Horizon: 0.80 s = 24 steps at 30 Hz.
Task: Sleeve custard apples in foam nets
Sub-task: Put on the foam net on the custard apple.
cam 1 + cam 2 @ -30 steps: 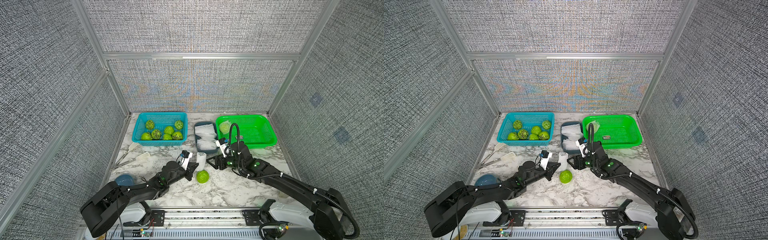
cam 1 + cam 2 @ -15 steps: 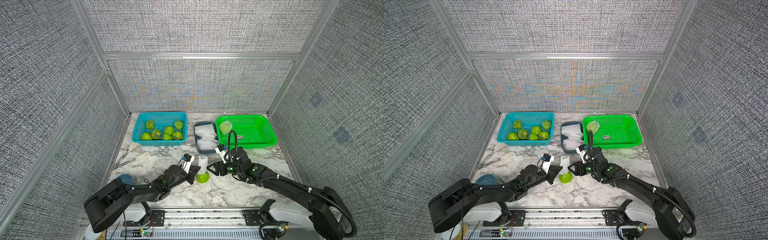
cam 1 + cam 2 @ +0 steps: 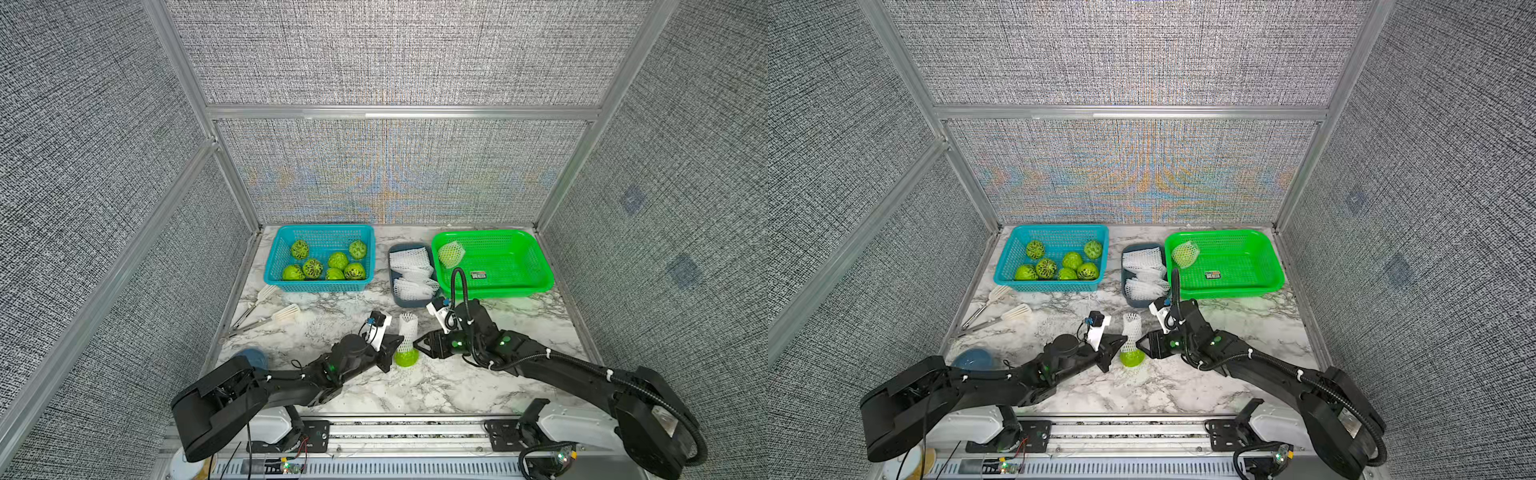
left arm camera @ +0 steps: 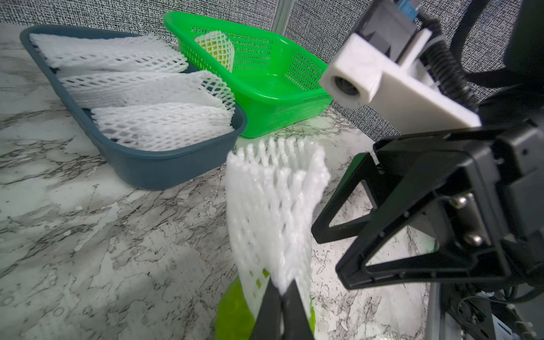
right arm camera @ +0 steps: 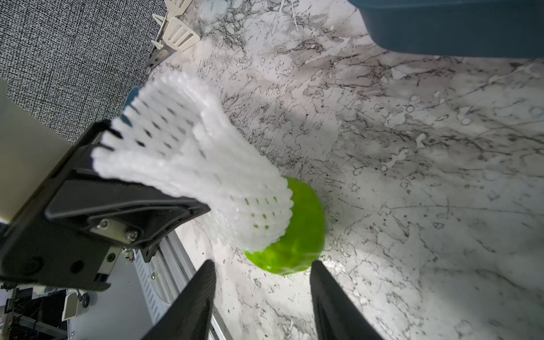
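Tabletop (image 3: 415,390): basket (image 3: 320,286) of custard apples (image 3: 313,268), tray (image 3: 405,301) of foam nets (image 3: 409,259); left fingers (image 4: 272,306) tight on net (image 4: 273,206), right fingers (image 5: 200,294) apart

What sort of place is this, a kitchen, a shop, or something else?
Probably a robot test booth set up as a fruit-packing bench: grey fabric wall panels enclose a marble table, two robot arms reach over it, and a blue basket of green fruit sits near a tray of foam nets.
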Each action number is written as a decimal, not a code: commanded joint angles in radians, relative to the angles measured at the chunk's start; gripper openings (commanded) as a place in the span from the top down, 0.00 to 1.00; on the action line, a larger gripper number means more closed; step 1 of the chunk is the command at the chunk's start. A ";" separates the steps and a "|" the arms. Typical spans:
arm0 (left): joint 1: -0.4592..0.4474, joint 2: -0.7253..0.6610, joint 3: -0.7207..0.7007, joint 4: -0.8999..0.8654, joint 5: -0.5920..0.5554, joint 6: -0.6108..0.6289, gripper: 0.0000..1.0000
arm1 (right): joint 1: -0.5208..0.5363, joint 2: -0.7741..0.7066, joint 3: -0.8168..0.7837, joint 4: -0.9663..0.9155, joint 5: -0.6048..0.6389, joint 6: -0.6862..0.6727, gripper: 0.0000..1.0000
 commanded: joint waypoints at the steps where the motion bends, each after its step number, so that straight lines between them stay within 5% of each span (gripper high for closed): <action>1: -0.010 -0.003 0.000 -0.008 -0.013 0.011 0.97 | 0.003 0.003 -0.001 0.039 0.002 0.005 0.52; 18: -0.031 0.017 0.016 -0.092 -0.033 -0.005 0.94 | 0.027 0.039 -0.017 0.069 0.009 -0.045 0.54; 24: -0.043 0.029 0.008 -0.101 -0.033 -0.023 0.94 | 0.027 -0.031 -0.060 0.095 0.035 -0.018 0.47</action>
